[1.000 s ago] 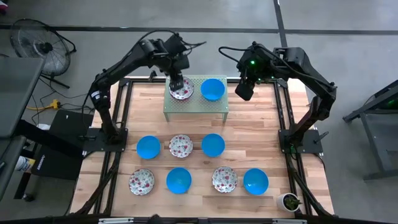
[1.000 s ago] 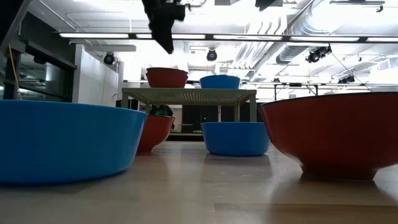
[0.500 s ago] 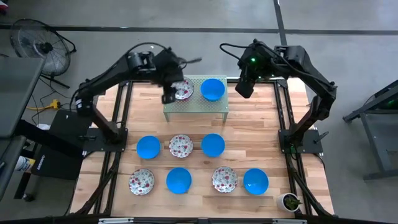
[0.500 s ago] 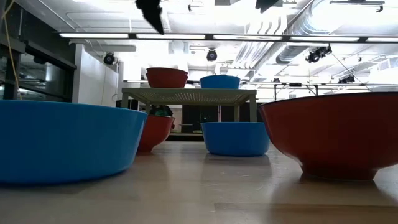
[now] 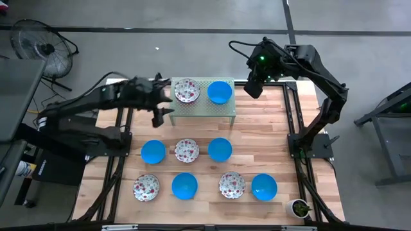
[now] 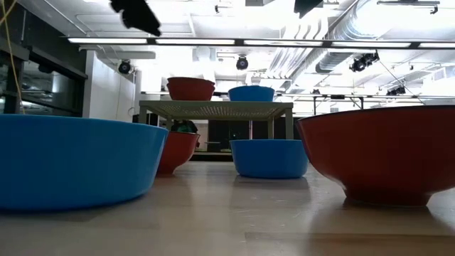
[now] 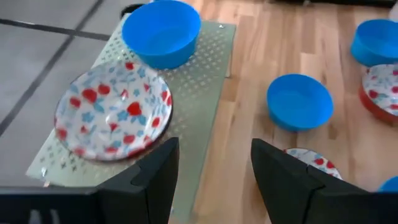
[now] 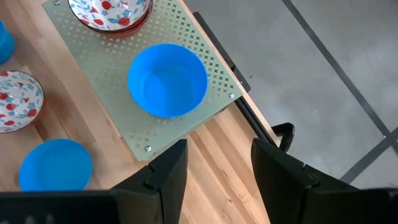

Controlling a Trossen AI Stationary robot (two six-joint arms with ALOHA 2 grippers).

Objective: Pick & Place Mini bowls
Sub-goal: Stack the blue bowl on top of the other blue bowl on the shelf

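Observation:
A pale green perforated rack (image 5: 202, 109) stands at the table's far middle. On it rest a floral mini bowl (image 5: 187, 90) (image 7: 113, 113) and a blue mini bowl (image 5: 219, 92) (image 8: 166, 79). Several more bowls sit on the wood in two rows: blue (image 5: 153, 151), floral (image 5: 187, 151), blue (image 5: 219, 149), floral (image 5: 146, 187), blue (image 5: 184, 185), floral (image 5: 232, 185), blue (image 5: 264, 187). My left gripper (image 5: 159, 113) (image 7: 214, 180) hangs open just left of the rack and holds nothing. My right gripper (image 5: 253, 87) (image 8: 217, 174) hovers open off the rack's right far corner.
A small potted plant (image 5: 298, 207) stands at the table's near right corner. Black frame rails run along both table sides. A fan (image 5: 38, 45) stands on the floor beyond the far left corner. Bare wood lies between the rack and the first bowl row.
My left gripper has drawn back from above the floral bowl on the rack, swinging toward the table's left edge and a little nearer, and now hangs beside the rack. The floral bowl has stayed on the rack. My right arm has barely moved.

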